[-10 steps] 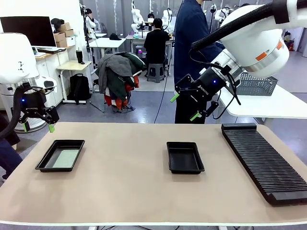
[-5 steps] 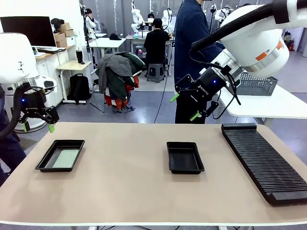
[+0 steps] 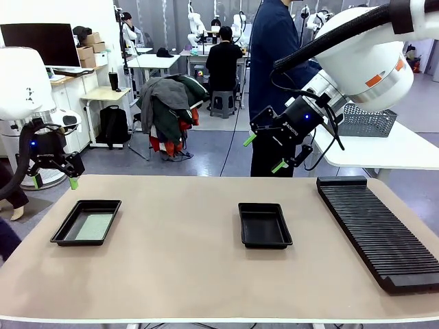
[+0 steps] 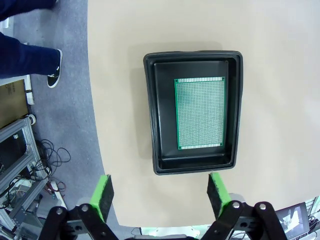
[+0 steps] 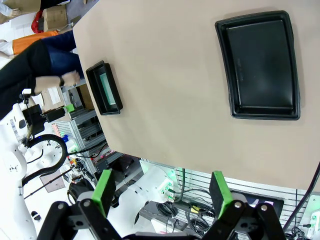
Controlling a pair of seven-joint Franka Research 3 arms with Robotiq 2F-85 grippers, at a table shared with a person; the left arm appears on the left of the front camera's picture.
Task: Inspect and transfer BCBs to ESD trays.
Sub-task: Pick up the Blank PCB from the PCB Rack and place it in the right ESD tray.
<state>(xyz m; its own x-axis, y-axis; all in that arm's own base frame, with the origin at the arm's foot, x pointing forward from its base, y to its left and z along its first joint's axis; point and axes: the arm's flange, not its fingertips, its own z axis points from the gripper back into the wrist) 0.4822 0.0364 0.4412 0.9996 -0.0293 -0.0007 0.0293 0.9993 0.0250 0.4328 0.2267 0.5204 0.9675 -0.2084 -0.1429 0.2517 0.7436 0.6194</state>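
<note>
One black ESD tray (image 3: 62, 236) lies at the table's left with a pale-green BCB (image 3: 94, 226) flat on its floor. A second ESD tray (image 3: 265, 225) sits empty at the middle. My left gripper (image 3: 54, 182) hangs open above the table's far left corner. From its wrist view the gripper (image 4: 161, 195) looks down on the tray (image 4: 150, 110) and the BCB (image 4: 200, 112), well apart from both. My right gripper (image 3: 264, 153) is open, high above the far edge. Its wrist view has the gripper (image 5: 162, 192) well clear of the empty tray (image 5: 260, 65) and the loaded tray (image 5: 95, 87).
A long black ribbed rack (image 3: 377, 229) lies along the table's right side. A person in dark blue (image 3: 274, 68) stands beyond the far edge behind my right gripper. Another person (image 3: 8, 199) is at the table's left edge.
Both arms and both trays have stayed put. The person at the picture's left edge has shifted position.
</note>
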